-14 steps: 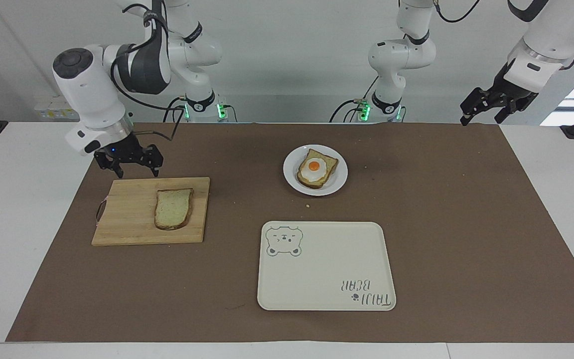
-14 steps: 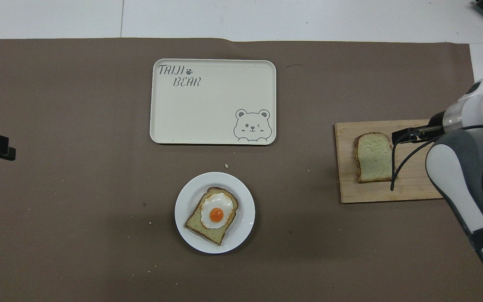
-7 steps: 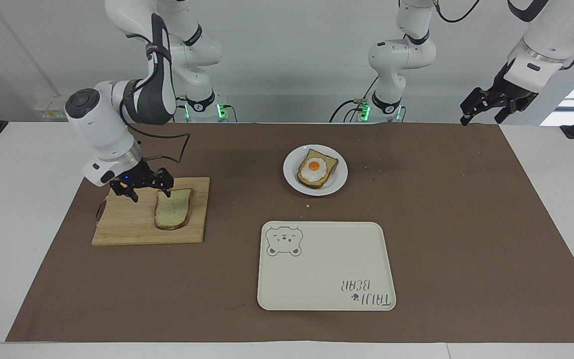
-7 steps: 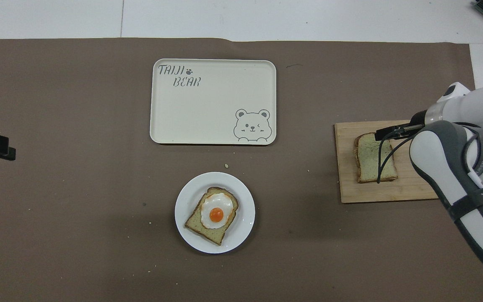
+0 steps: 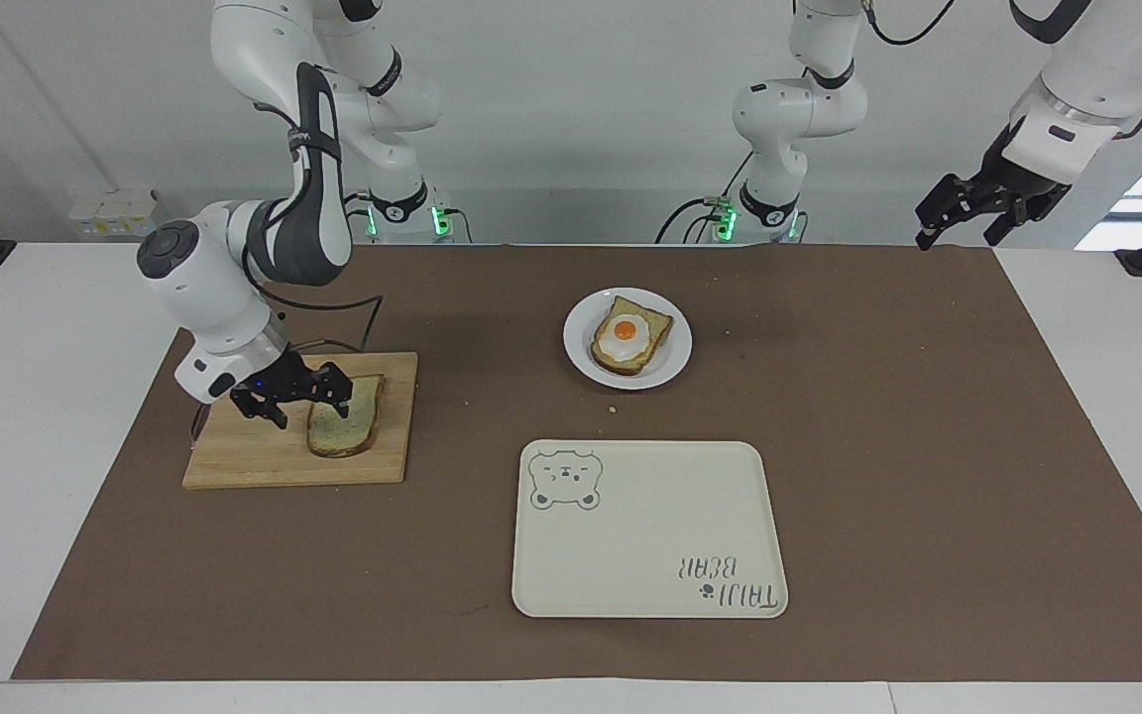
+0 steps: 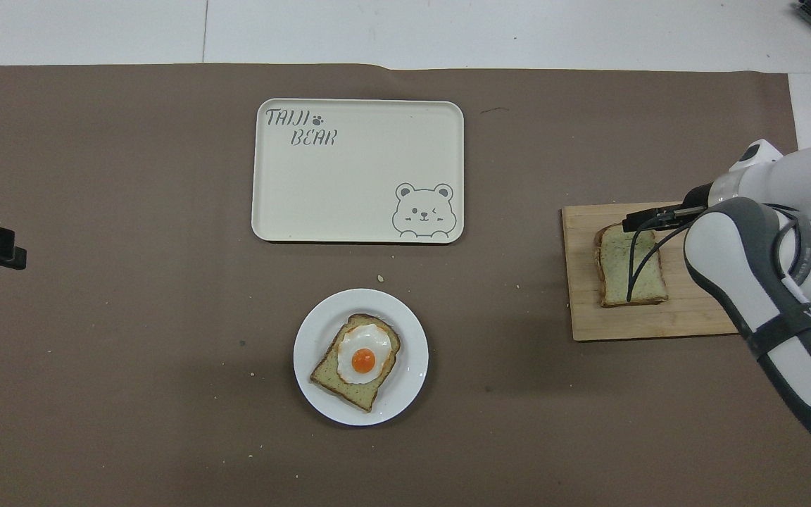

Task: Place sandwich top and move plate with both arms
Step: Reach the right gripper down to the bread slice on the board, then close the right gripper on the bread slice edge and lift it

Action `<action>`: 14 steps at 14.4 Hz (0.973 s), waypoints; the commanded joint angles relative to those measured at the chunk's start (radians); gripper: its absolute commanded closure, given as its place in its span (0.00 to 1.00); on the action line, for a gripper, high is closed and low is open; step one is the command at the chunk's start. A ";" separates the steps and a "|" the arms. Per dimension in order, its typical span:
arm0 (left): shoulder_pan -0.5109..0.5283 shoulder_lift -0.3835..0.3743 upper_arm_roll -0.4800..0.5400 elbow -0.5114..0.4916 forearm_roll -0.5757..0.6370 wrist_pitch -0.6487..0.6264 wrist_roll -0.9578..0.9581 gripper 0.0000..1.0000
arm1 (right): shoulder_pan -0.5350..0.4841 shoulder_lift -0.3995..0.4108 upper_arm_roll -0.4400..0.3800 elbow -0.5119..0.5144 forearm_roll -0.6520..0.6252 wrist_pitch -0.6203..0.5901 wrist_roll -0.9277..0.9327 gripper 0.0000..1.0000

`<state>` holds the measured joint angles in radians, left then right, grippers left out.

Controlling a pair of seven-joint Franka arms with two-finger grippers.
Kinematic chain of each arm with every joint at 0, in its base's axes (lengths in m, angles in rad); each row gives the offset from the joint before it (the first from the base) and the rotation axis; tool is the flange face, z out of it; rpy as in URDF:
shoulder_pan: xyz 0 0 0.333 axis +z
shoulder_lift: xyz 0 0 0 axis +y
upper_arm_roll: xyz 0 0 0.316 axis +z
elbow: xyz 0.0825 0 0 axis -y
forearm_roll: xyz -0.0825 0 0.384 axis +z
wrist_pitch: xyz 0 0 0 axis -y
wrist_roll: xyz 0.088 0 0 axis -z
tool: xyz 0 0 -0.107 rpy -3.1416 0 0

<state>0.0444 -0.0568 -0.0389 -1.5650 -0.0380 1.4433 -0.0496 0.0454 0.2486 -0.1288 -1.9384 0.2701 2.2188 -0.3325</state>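
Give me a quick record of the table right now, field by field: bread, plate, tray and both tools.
sandwich top: flat on the cutting board
plate: holds egg-topped bread, nearer the robots than the tray
tray: nothing on it
right tool: open, low over the sandwich top's edge
left tool: open, waiting raised at the left arm's end of the table

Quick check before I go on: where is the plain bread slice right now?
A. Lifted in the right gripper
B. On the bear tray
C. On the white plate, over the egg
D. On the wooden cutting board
D: the plain bread slice lies flat on the wooden cutting board, with the open right gripper low over it.
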 commanded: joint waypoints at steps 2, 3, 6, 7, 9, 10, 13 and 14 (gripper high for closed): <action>0.012 -0.011 -0.010 -0.013 0.013 -0.004 -0.009 0.00 | -0.028 0.041 0.006 0.004 0.086 0.016 -0.115 0.00; 0.012 -0.011 -0.010 -0.013 0.013 -0.004 -0.009 0.00 | -0.032 0.049 0.006 0.004 0.095 0.019 -0.135 0.00; 0.012 -0.011 -0.010 -0.013 0.013 -0.004 -0.009 0.00 | -0.047 0.046 0.005 -0.005 0.098 0.009 -0.189 0.00; 0.012 -0.011 -0.010 -0.013 0.013 -0.004 -0.009 0.00 | -0.062 0.047 0.005 -0.010 0.097 0.002 -0.216 0.00; 0.012 -0.012 -0.010 -0.013 0.013 -0.004 -0.009 0.00 | -0.073 0.051 0.005 -0.028 0.098 0.018 -0.243 0.00; 0.012 -0.011 -0.010 -0.013 0.013 -0.004 -0.009 0.00 | -0.067 0.052 0.005 -0.028 0.098 0.021 -0.241 0.00; 0.012 -0.011 -0.010 -0.013 0.013 -0.004 -0.009 0.00 | -0.065 0.058 0.005 -0.034 0.098 0.019 -0.244 0.00; 0.012 -0.011 -0.010 -0.013 0.013 -0.004 -0.009 0.00 | -0.065 0.058 0.005 -0.042 0.098 0.015 -0.249 0.00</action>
<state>0.0444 -0.0568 -0.0389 -1.5650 -0.0380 1.4433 -0.0496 -0.0174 0.3069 -0.1271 -1.9609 0.3359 2.2225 -0.5393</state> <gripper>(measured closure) 0.000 0.000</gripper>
